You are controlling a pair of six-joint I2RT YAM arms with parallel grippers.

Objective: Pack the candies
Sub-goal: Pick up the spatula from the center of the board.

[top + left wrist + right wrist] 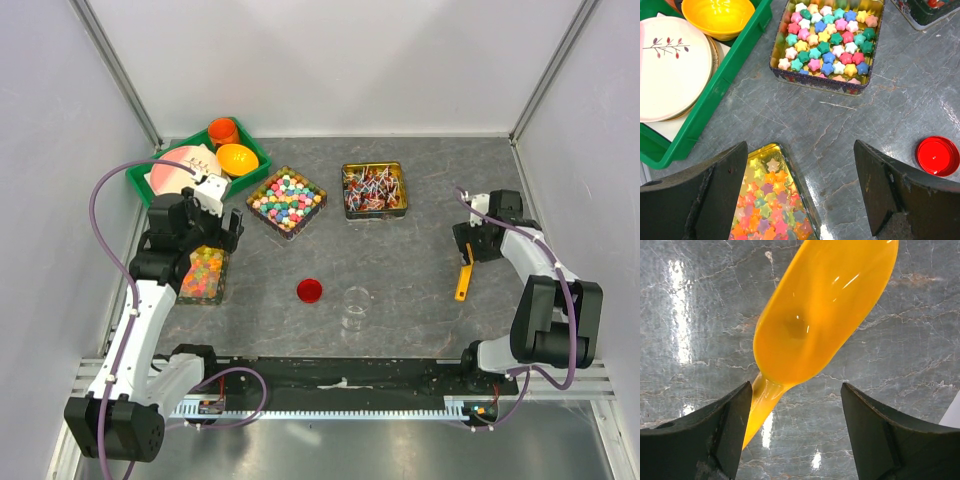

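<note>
slippage threatens: the scoop (810, 325) lies off-centre inside the right hand (796, 390), open and holding nothing, so closing may twist it away; left hand (800, 145) hangs wide open, empty.

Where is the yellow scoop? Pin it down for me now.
The yellow scoop lies on the right side of the table in the top view, right of the clear jar, its handle under the open right gripper.

A green tray (715, 95) at the counter's (400, 260) far left holds plates (670, 65), a yellow bowl (237, 159) and an orange cup (222, 130). A lollipop tin (375, 190) sits beyond a red lid (310, 291) and a clear jar (355, 305); a gummy tin (772, 210) lies left, a yellow scoop (463, 282) right.
</note>
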